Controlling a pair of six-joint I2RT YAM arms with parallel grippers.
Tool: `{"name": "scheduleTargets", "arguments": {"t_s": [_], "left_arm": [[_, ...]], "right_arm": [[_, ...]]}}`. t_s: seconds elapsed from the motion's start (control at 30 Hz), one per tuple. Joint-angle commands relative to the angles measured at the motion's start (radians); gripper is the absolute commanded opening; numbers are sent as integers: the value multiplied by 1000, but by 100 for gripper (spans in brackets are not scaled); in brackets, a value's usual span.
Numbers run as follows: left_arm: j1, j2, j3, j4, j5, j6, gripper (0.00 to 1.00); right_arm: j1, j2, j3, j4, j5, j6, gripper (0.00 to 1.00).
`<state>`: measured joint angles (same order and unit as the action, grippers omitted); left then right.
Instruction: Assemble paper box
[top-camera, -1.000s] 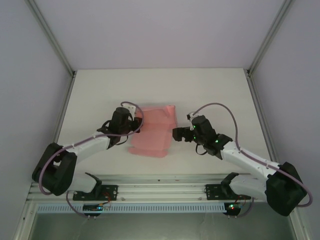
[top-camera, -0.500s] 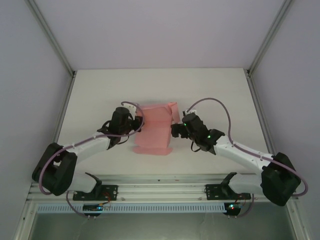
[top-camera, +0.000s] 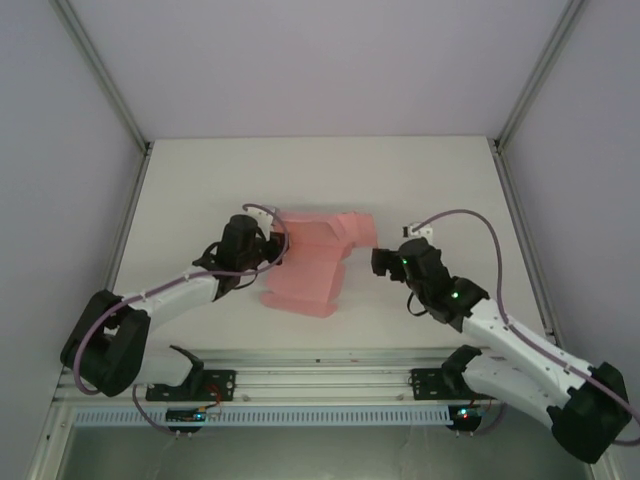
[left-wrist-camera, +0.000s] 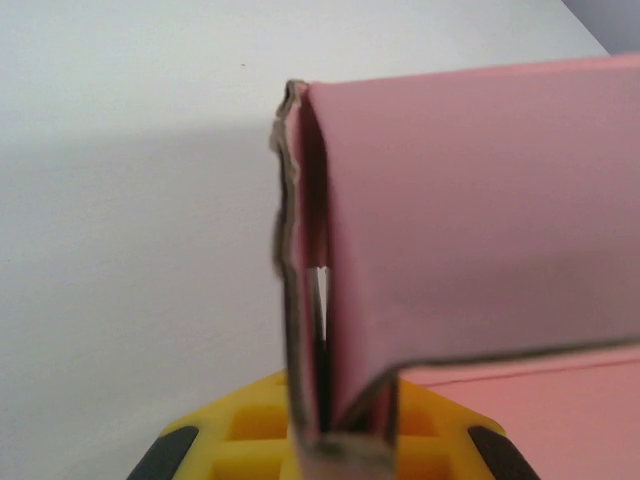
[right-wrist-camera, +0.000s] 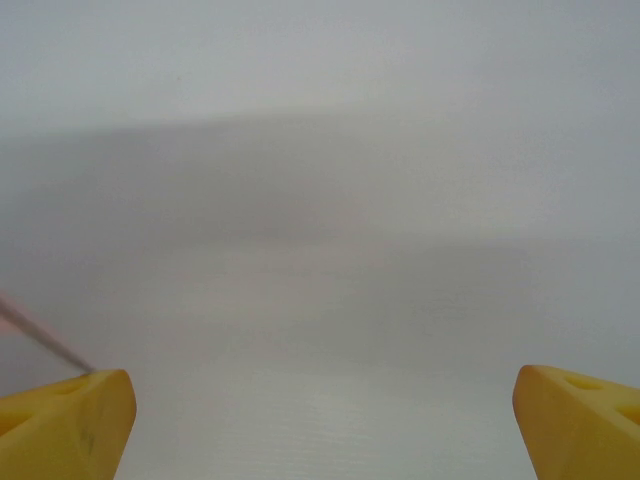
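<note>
— White bench (top-camera: 200, 190), pink paper box (top-camera: 305, 275) at its centre; our left jaws pinch its nine-o'clock flap.
— Our right jaws gape at three o'clock, touching nothing. We should fold that side's flap squarely along its crease.

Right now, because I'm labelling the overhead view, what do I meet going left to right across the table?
In order: left arm → box, its left edge in that arm's shut jaws → right arm, jaws open.
</note>
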<state>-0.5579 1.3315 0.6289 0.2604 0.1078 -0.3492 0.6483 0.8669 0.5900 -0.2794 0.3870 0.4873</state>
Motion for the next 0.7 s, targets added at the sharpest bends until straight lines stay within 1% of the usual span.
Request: {"name": "scheduleTargets", "arguments": {"t_s": [0.0, 0.1, 0.17, 0.27, 0.37, 0.43, 0.67], "left_arm": [[-8, 3, -10, -35, 9, 32, 0], [-7, 11, 4, -53, -15, 24, 0], [-6, 14, 11, -62, -19, 28, 0], [-5, 27, 28, -83, -42, 22, 0], [-5, 41, 38, -92, -42, 19, 0], [-6, 46, 41, -87, -38, 19, 0], [-5, 52, 55, -99, -31, 22, 0]], "right_arm": [[-46, -66, -44, 57, -50, 36, 99], [-59, -114, -88, 137, -171, -27, 99], [-54, -140, -95, 181, -261, -122, 99], [-33, -166, -72, 159, -351, -172, 99], [-10, -138, -44, 126, -403, -204, 99], [13, -86, -27, 110, -416, -218, 99], [35, 169, 55, 62, -329, -224, 99]]}}
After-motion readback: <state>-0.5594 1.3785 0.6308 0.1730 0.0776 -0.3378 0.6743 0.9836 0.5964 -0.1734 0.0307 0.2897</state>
